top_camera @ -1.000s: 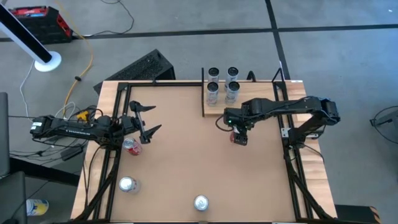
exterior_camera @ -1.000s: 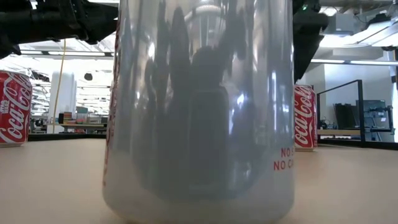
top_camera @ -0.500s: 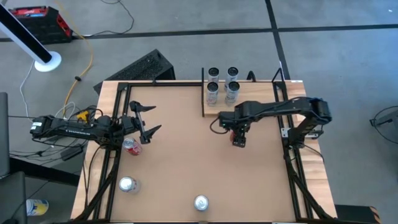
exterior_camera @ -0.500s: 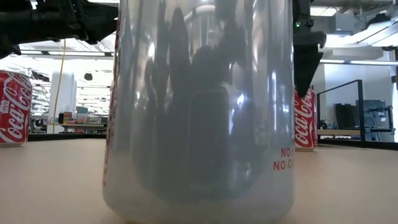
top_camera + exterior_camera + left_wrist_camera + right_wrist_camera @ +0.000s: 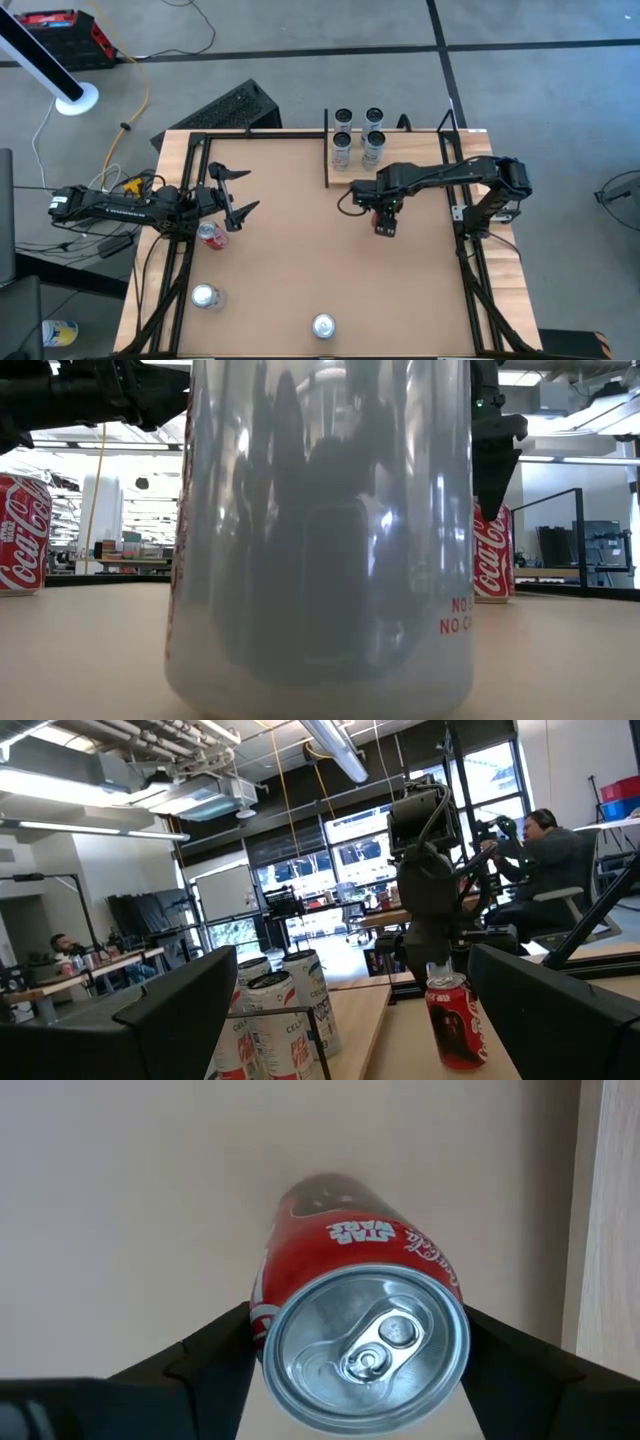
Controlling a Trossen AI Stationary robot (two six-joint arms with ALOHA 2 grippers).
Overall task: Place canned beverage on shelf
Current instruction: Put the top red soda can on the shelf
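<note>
Centre-right in the high view, the right gripper (image 5: 386, 226) hangs directly over an upright red can (image 5: 362, 1325), jaws closed on it; the shelf (image 5: 400, 168) lies just above. Left gripper (image 5: 238, 197), open and empty, waits far left.

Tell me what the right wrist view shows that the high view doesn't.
Only the right wrist view shows the red can up close: its silver lid with pull tab, and the dark fingers either side of it. Only the high view shows the shelf holding four cans, the left gripper, and three more cans on the table. Both show the right gripper over that can.
</note>
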